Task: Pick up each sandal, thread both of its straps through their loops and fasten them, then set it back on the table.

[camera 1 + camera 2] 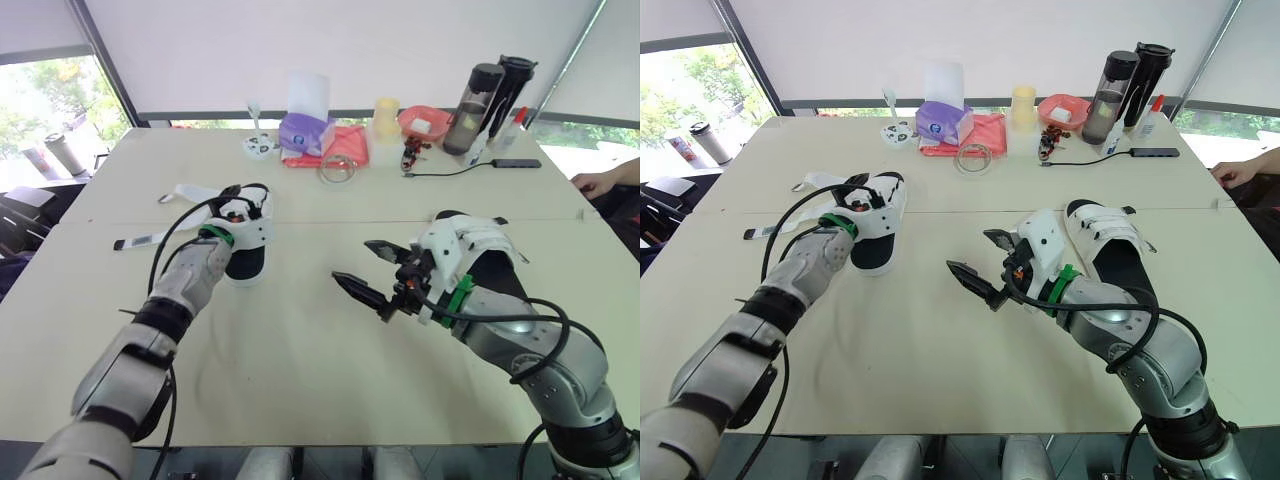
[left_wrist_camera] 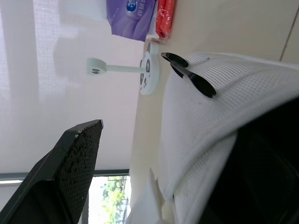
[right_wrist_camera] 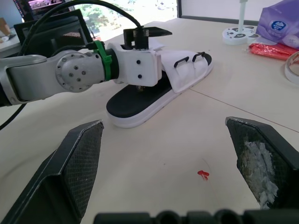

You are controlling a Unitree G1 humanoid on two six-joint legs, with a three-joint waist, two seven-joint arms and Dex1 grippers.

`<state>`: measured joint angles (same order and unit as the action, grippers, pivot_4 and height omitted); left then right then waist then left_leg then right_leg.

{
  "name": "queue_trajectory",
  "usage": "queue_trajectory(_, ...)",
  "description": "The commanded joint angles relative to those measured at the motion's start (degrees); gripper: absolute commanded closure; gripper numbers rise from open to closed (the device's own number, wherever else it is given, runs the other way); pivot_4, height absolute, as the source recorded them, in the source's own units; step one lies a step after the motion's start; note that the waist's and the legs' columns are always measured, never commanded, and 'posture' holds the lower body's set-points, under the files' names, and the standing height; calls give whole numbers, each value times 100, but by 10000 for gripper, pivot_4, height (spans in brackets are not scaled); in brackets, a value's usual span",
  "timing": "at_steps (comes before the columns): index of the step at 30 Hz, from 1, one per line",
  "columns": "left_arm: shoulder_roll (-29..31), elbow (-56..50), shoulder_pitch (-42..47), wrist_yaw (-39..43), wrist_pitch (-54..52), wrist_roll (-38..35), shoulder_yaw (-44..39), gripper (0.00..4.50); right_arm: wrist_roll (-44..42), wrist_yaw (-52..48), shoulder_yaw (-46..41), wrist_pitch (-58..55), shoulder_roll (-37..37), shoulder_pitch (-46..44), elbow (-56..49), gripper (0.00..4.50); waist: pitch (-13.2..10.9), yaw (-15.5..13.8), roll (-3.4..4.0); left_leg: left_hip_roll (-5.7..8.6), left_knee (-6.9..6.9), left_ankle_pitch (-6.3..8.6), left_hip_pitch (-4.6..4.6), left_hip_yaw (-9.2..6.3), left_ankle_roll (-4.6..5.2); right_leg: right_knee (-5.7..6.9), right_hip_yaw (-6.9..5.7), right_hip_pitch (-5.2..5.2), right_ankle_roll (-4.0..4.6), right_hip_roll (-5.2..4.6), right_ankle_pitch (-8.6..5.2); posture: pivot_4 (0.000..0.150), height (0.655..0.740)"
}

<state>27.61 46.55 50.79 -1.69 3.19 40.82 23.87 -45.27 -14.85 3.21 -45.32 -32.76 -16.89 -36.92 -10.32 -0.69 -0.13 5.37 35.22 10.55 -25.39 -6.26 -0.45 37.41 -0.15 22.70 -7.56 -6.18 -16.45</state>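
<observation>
A white sandal with a black footbed [image 1: 247, 255] lies left of the table's middle. Its two straps [image 1: 150, 238] trail loose to the left, and its black loops [image 3: 189, 59] stand free on the upper. My left gripper [image 1: 240, 207] is open at this sandal's upper. One finger [image 2: 70, 163] is held clear of the white mesh [image 2: 210, 121], and the other is hidden by it. The second white sandal [image 1: 1110, 238] lies on the right with its straps across the upper. My right gripper [image 1: 352, 260] hovers open and empty beside it, pointing toward the first sandal.
Along the far edge stand a purple tissue pack [image 1: 305, 130], a red cloth [image 1: 345, 142], a panda stand [image 1: 260, 146], a yellow cup [image 1: 385, 118], a red bowl [image 1: 425, 122] and two dark bottles [image 1: 495, 92]. A cable and power bank [image 1: 515, 163] lie nearby. A person's hand [image 1: 600, 183] rests at the right edge.
</observation>
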Motion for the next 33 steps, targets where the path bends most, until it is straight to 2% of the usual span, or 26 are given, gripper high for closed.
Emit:
queue_trajectory(1,-52,613,217,-285,157,67,79,2556,44,66,-173,21,110,-3,-222,0,0,3,0,0,0,0,1,0,0,4,0,1,0,0,0,1500,7400)
queue_trajectory(3,-91,949,352,-377,245,100,129,8415,70,143,-189,17,178,36,-266,0,1,15,-1,0,0,0,2,0,0,7,0,1,0,1,0,1500,7400)
queue_trajectory(10,-87,1377,534,-558,397,121,193,43916,134,198,-247,-21,275,93,-319,0,7,-2,1,-1,4,-2,12,1,-2,22,1,-4,0,2,0,1500,7400)
queue_trajectory(17,95,1346,551,-513,652,143,252,44652,232,148,-309,19,274,226,-305,0,12,12,-4,-7,4,-2,35,-1,-4,24,2,-25,0,10,0,1500,7400)
queue_trajectory(19,303,1160,532,-462,946,213,323,44652,295,101,-386,63,218,286,-277,0,11,21,-6,-7,3,-3,35,-1,-5,29,2,-21,0,10,0,1500,7400)
queue_trajectory(25,1154,461,647,-618,2631,608,698,44652,543,-30,-634,255,197,474,-150,0,4,80,-17,-10,1,-7,5,0,-11,40,8,19,2,13,1,1500,7400)
queue_trajectory(29,1571,194,797,-1093,3816,1006,948,44652,567,-105,-808,343,242,599,-107,0,3,41,-20,-5,1,-7,-2,1,-12,54,11,30,2,10,1,1500,7400)
queue_trajectory(33,2002,-199,918,-1933,5258,1666,1254,44652,433,-237,-1170,370,200,764,-118,0,0,-1,-25,-5,2,-7,-3,3,-12,53,11,31,2,9,1,1500,7400)
